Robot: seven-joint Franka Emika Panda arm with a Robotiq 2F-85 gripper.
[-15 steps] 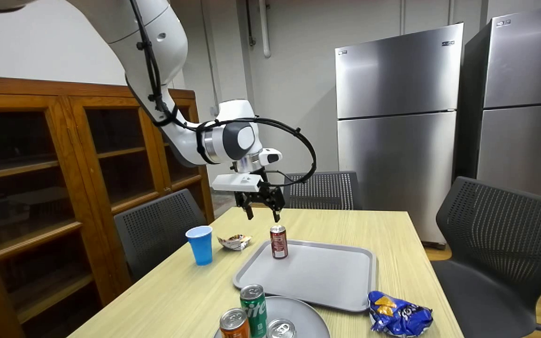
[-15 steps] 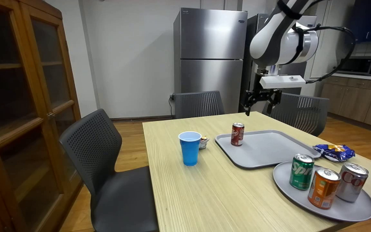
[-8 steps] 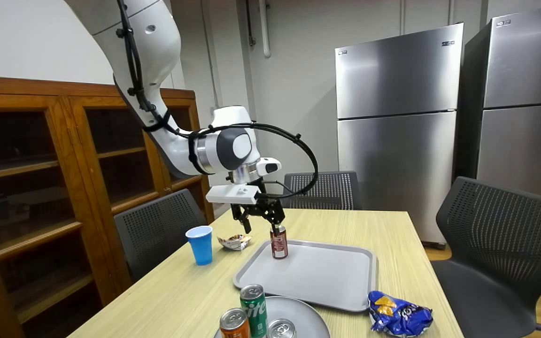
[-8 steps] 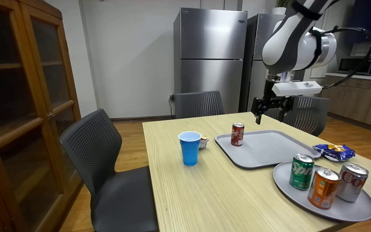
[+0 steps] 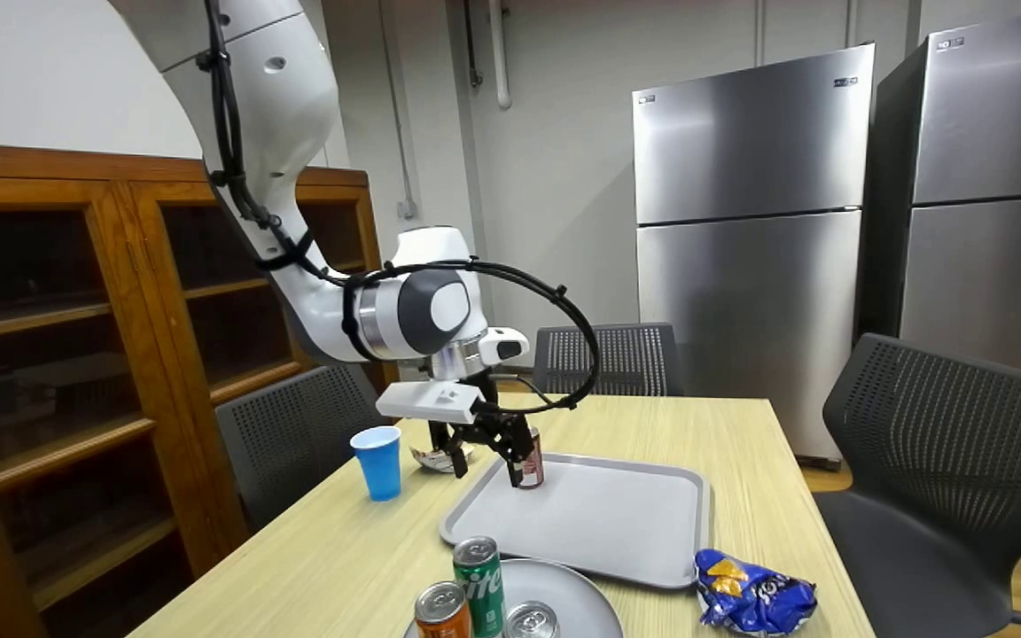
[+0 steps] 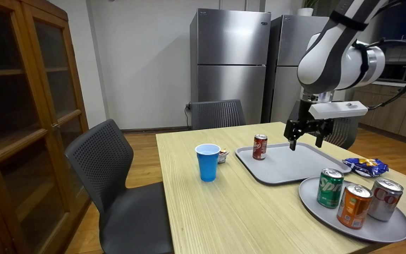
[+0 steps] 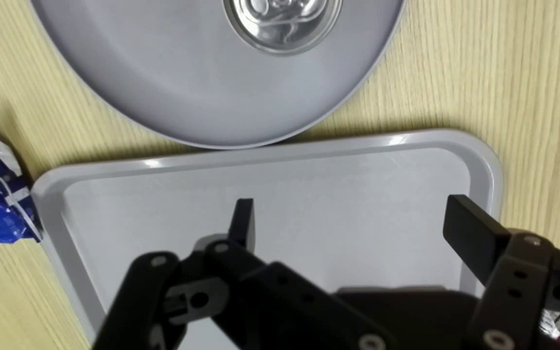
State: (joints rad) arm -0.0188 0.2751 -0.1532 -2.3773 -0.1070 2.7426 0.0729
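Note:
My gripper (image 7: 351,200) stands open above the grey tray (image 7: 338,214), its two black fingers wide apart with nothing between them. In both exterior views the gripper (image 5: 487,478) (image 6: 305,147) points down, its fingertips above the tray surface. A dark red soda can (image 6: 260,147) is upright on the tray near one corner, apart from the fingers. One finger partly covers this can (image 5: 533,462) in an exterior view. The wrist view does not show it. Touching or almost touching the tray's long side is a round grey plate (image 7: 173,97).
On the plate are a green can (image 6: 330,187), an orange can (image 6: 354,208) and a silver can (image 6: 385,199). A blue snack bag (image 5: 754,594) lies by a tray corner. A blue cup (image 6: 208,164) and an opened snack wrapper (image 6: 222,156) stand beside the tray. Chairs surround the table.
The arm has come down towards the tray, drifting right in an exterior view. The gripper has stayed open. Cans, cup and bags have kept their places.

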